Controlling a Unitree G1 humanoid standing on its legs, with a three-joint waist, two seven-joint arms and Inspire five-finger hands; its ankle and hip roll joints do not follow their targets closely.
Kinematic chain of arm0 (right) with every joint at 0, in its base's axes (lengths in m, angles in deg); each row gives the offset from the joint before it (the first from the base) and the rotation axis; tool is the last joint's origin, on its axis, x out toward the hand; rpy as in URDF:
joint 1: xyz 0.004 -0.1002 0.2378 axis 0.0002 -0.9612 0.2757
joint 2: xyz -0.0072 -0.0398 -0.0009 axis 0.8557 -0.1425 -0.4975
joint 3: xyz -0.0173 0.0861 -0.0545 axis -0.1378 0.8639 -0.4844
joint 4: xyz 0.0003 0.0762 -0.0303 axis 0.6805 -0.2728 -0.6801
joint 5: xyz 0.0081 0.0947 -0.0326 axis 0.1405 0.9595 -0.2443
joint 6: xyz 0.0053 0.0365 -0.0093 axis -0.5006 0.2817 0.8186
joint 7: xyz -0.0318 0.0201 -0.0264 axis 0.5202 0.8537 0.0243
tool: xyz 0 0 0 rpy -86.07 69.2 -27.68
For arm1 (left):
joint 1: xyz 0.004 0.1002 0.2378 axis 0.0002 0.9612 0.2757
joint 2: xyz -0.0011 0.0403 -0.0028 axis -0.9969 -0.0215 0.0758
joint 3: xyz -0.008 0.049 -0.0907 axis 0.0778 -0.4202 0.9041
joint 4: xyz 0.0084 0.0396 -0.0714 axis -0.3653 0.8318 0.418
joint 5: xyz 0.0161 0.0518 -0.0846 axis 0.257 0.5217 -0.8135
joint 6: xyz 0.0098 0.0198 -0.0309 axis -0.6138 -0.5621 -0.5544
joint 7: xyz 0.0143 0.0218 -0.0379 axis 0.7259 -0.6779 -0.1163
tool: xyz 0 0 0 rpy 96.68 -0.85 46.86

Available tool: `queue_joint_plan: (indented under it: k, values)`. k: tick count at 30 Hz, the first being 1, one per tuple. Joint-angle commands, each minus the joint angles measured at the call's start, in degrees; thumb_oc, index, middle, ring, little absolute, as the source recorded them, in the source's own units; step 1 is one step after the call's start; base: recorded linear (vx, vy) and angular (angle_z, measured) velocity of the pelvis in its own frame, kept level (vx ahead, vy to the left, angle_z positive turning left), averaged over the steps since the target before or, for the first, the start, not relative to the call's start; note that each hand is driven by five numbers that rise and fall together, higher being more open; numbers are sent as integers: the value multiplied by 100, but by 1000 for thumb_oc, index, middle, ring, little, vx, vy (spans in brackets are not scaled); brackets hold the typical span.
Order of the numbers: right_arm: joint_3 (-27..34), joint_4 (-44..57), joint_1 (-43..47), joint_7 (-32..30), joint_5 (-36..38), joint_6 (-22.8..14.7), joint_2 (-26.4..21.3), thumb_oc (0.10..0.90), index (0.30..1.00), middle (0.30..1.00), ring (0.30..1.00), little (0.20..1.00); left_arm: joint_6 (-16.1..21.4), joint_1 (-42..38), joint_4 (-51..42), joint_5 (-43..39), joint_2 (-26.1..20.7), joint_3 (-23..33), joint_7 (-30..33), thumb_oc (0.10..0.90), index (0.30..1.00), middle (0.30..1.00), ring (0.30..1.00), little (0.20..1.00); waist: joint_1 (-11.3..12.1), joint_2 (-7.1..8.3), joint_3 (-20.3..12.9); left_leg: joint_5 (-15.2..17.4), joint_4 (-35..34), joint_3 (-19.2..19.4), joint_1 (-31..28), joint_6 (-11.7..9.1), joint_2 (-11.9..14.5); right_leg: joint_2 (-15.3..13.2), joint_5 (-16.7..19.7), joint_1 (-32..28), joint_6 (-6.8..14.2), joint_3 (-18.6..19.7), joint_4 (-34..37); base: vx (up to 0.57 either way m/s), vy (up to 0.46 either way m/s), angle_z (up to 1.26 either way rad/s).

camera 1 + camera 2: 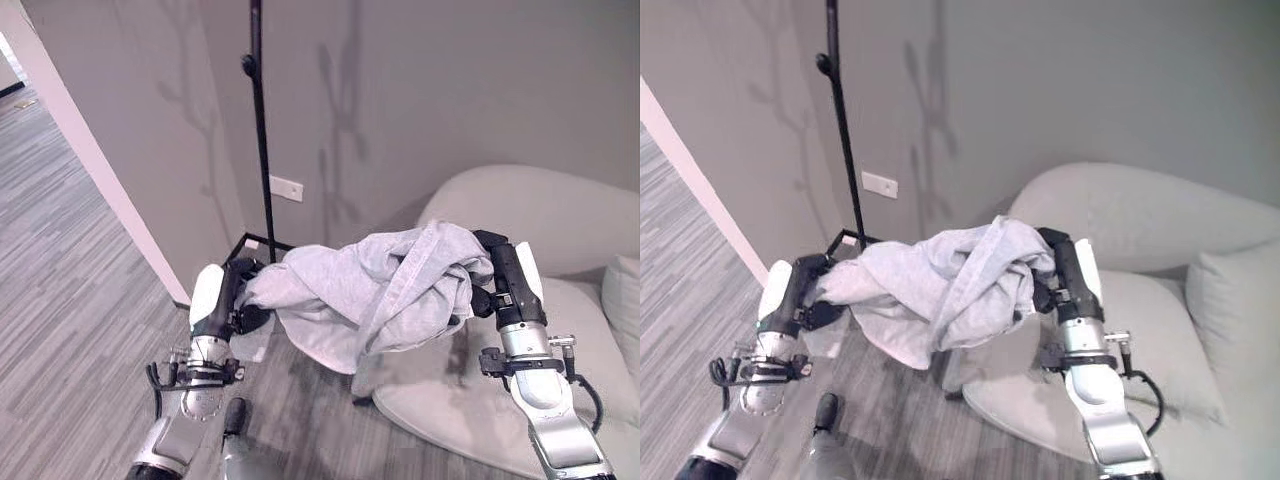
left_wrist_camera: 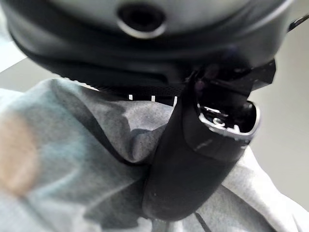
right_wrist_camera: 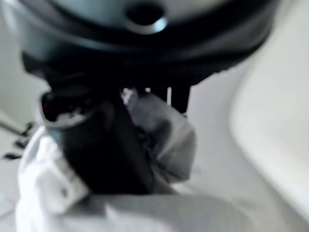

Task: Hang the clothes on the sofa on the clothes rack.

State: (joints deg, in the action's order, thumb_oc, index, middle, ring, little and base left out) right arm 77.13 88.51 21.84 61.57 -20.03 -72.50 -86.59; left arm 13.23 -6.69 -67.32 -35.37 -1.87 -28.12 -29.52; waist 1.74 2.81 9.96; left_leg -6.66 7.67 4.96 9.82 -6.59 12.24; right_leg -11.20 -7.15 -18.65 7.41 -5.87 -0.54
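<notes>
Head eyes look down together; wrist cameras sit close, seemingly against cloth (image 2: 87, 159)

left hand (image 1: 232, 290): dark, white back cover, lower left | right hand (image 1: 503, 275): dark, white side cover, right of centre | forearms: silver-grey metal, black wrist rings with small screws | thumb (image 2: 193, 164): glossy black shell

A pale grey, plain cotton garment (image 1: 380, 285) is held up between both hands in front of an off-white rounded sofa (image 1: 560, 225); a thin black metal rack pole (image 1: 262, 130) is crossing grey wall (image 1: 450, 80), above grey-streaked wood-plank flooring (image 1: 60, 260).
</notes>
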Motion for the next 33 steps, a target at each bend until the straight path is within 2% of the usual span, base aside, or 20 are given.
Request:
queue_joint_plan:
  k: [1,2,3,4,5,6,7,8,9,10,12,13,14,16,20,27,29,31,32,33]
  values:
    - [874,-305,910,-880,-588,-223,-84,400,300,300,300,300,-90,-354,-504,500,-733,1041,1221,400,300,300,300,300,88,167,-813,503,-416,-330,-431,204,-424,-291,86,847,132,-3,-750,178,382,4]
    - [895,-305,967,-922,-687,-184,-44,400,300,300,300,300,-148,-445,-505,594,-834,1115,1294,400,300,300,300,300,76,198,-852,578,-447,-271,-532,322,-555,-378,160,973,149,36,-1033,212,548,9]
    - [905,-339,1076,-1007,-824,-118,-64,400,300,300,300,300,-252,-642,-498,707,-987,1193,1404,400,300,300,300,300,60,241,-862,630,-474,-161,-647,468,-714,-523,404,1144,180,86,-1459,216,556,23]
    - [900,-337,1252,-1070,-998,-40,-75,400,300,300,300,300,-337,-759,-549,899,-1111,1309,1543,400,300,300,300,300,69,205,-893,802,-537,-44,-912,642,-910,-751,769,1386,109,-42,-2097,156,444,5]
    - [884,-338,1275,-1077,-1013,-29,-74,400,300,300,300,300,-346,-758,-555,912,-1107,1322,1551,400,300,300,300,300,74,217,-867,803,-551,-22,-934,667,-936,-781,770,1413,124,-9,-2150,164,413,-8]
    - [866,-382,1412,-1152,-1102,11,-121,400,300,300,300,300,-412,-848,-599,1000,-1193,1403,1635,400,300,300,300,300,130,178,-847,930,-566,75,-1106,747,-1018,-1046,965,1500,48,-299,-2524,73,316,-18]
    - [876,-410,1596,-1226,-1192,45,-196,400,300,300,300,300,-514,-924,-712,1141,-1296,1573,1722,400,300,300,300,300,197,140,-816,974,-599,176,-1227,834,-1114,-1240,916,1527,-13,-628,-2777,193,502,-35]
    - [882,-443,1784,-1251,-1294,96,-283,400,300,300,300,300,-587,-1020,-857,1279,-1412,1793,1752,400,300,300,300,300,150,124,-812,1129,-737,240,-1556,906,-1217,-1099,798,1734,-34,-956,-3124,216,436,-50]
    - [1008,-511,1916,-1389,-1501,163,-491,400,300,300,300,300,-665,-1257,-817,1330,-1488,1934,1886,400,300,300,300,300,11,101,-749,1155,-839,163,-1754,903,-1291,-556,500,2094,-70,-961,-3011,171,280,-40]
    - [1008,-524,1943,-1401,-1508,163,-500,400,300,300,300,300,-666,-1287,-802,1333,-1486,1930,1897,400,300,300,300,300,18,79,-737,1119,-847,175,-1733,899,-1266,-530,538,2105,-100,-977,-2978,107,93,-19]
    - [1090,-619,2211,-1686,-1609,214,-690,400,300,300,300,300,-776,-1567,-694,1338,-1602,1959,2047,400,300,300,300,300,-49,15,-724,1146,-950,167,-1869,847,-1313,-223,502,2261,-83,-1123,-2294,98,-12,19]
    - [1144,-697,2404,-1955,-1701,282,-799,400,300,300,300,300,-774,-1850,-598,1295,-1715,1943,2144,400,300,300,300,300,-146,18,-724,1162,-1024,128,-1958,760,-1304,-20,621,2387,-80,-1143,-1432,166,-69,10]
    - [1238,-714,2433,-2108,-1690,309,-818,400,300,300,300,300,-792,-2006,-544,1286,-1767,1906,2210,400,300,300,300,300,-248,6,-747,1215,-1045,56,-2007,728,-1283,134,615,2383,-39,-921,-1171,120,-72,3]
    - [1280,-757,2481,-2215,-1706,329,-860,400,300,300,300,300,-782,-2131,-489,1302,-1794,1804,2216,400,300,300,300,300,-301,1,-727,1188,-1059,65,-2036,731,-1254,193,870,2447,28,-784,-1103,81,-25,9]
    - [1597,-984,2640,-2551,-1742,405,-1288,400,300,300,300,300,-673,-2380,-539,1321,-1815,1575,2076,400,300,300,300,300,-265,3,-1092,1259,-1023,169,-2031,617,-1154,540,784,1767,-70,-647,-102,215,-117,20]
    - [1865,-1045,2635,-2766,-1987,617,-1542,400,300,300,300,300,-601,-2584,-561,1072,-1519,1286,1884,400,300,300,300,300,-334,-32,-1225,1344,-930,231,-2021,499,-984,685,851,1486,-93,-572,342,98,-65,-22]
    - [2139,-1072,2441,-2882,-2030,713,-1547,400,300,300,300,300,-524,-2607,-742,1028,-1364,1261,1777,400,300,300,300,300,-388,-19,-1200,1341,-866,265,-1992,409,-908,705,846,1413,-108,-567,433,69,-65,-6]
    - [2175,-1042,2392,-2878,-2031,715,-1536,400,300,300,300,300,-530,-2585,-786,1029,-1347,1261,1747,400,300,300,300,300,-370,-18,-1208,1356,-851,263,-1989,399,-900,713,846,1402,-112,-570,445,31,-32,-11]
    - [2368,-983,2264,-2963,-2050,730,-1511,400,300,300,300,300,-438,-2535,-874,963,-1258,1237,1663,400,300,300,300,300,-433,3,-1157,1434,-565,313,-1908,366,-889,709,805,1393,-130,-567,445,-29,0,-15]
    - [2384,-958,2272,-3000,-2045,748,-1588,400,300,300,300,300,-423,-2599,-893,855,-1176,1157,1680,400,300,300,300,300,-394,7,-1056,1496,-366,157,-1743,408,-1036,690,813,1432,-136,-537,427,-73,17,-9]
